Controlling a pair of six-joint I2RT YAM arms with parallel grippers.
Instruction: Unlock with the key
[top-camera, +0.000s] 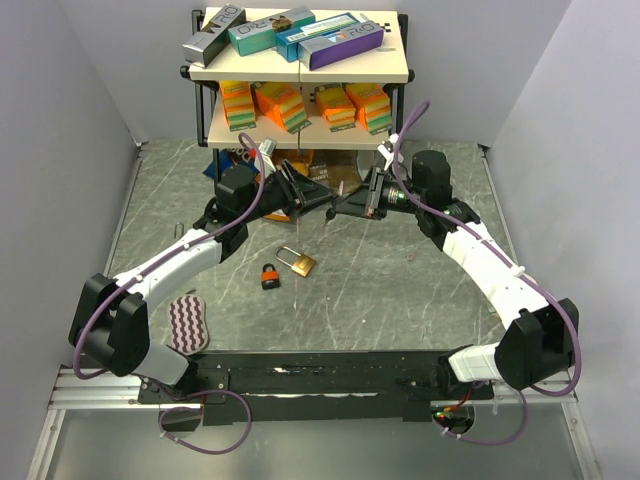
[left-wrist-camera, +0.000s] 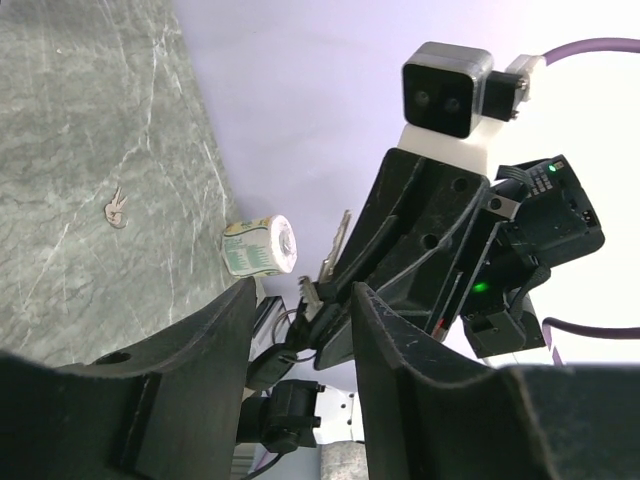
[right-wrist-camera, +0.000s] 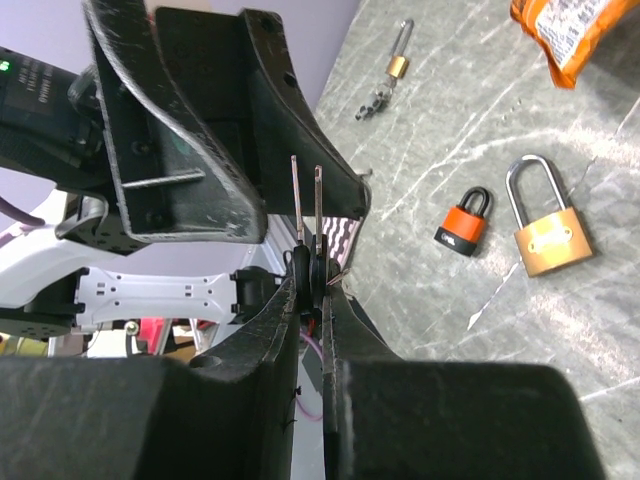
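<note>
Two black-headed keys (right-wrist-camera: 306, 205) on a ring stick up from my right gripper (right-wrist-camera: 310, 290), which is shut on their heads. Above the table's middle the right gripper (top-camera: 352, 207) meets my left gripper (top-camera: 312, 196) tip to tip. In the left wrist view the keys (left-wrist-camera: 322, 272) sit between the left gripper's (left-wrist-camera: 302, 292) spread fingers, with a gap on each side. An orange padlock (top-camera: 271, 276) and a brass padlock (top-camera: 299, 261) lie side by side on the table below the grippers. The right wrist view shows the orange padlock (right-wrist-camera: 463, 222) and the brass padlock (right-wrist-camera: 545, 235) too.
A two-level shelf (top-camera: 300, 72) with boxes and sponges stands at the back. A striped pad (top-camera: 186, 322) lies near the left arm's base. A small brass padlock with keys (right-wrist-camera: 398, 62) and an orange packet (right-wrist-camera: 580, 30) lie farther off. A labelled roll (left-wrist-camera: 262, 245) lies near the wall.
</note>
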